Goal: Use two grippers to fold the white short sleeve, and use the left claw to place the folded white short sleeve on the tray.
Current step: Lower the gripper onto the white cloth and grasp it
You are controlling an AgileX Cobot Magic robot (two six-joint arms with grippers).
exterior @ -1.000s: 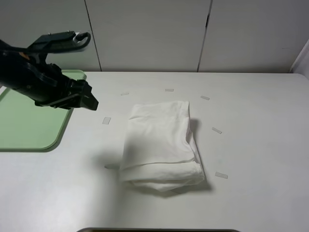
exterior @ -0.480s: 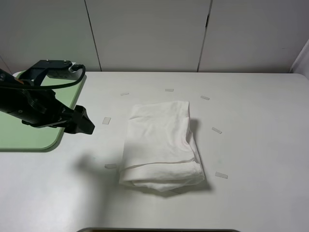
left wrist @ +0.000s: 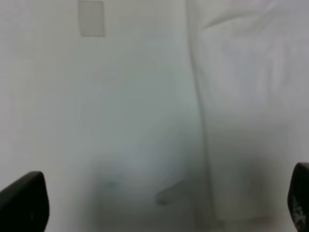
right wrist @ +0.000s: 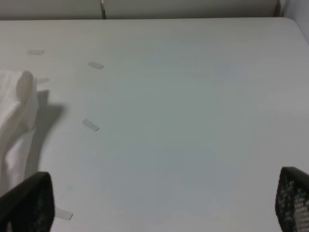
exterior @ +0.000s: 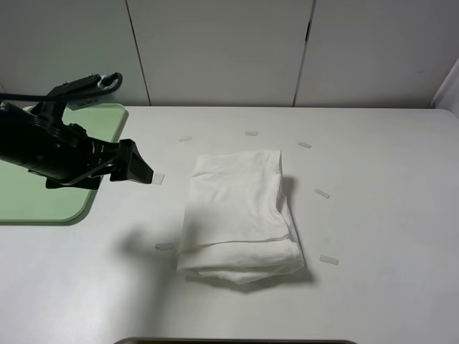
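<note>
The white short sleeve [exterior: 240, 215] lies folded in a thick rectangle at the middle of the table. The pale green tray [exterior: 36, 193] sits at the far left, partly hidden by my left arm. My left gripper [exterior: 135, 166] hovers between tray and shirt, left of the shirt and apart from it. In the left wrist view the left gripper [left wrist: 161, 200] is open and empty, with its fingertips [left wrist: 24, 200] far apart and the shirt's edge [left wrist: 251, 96] ahead. My right gripper [right wrist: 159, 200] is open and empty and is out of the exterior view. The shirt's end [right wrist: 17, 111] shows at the side of the right wrist view.
Several small tape strips lie on the white table around the shirt, one [exterior: 158, 178] right by the left gripper and one [exterior: 328, 259] at the shirt's right. A white panelled wall [exterior: 229, 50] stands behind the table.
My left arm dropped lower beside the tray, then moved right toward the shirt. The shirt has not moved.
</note>
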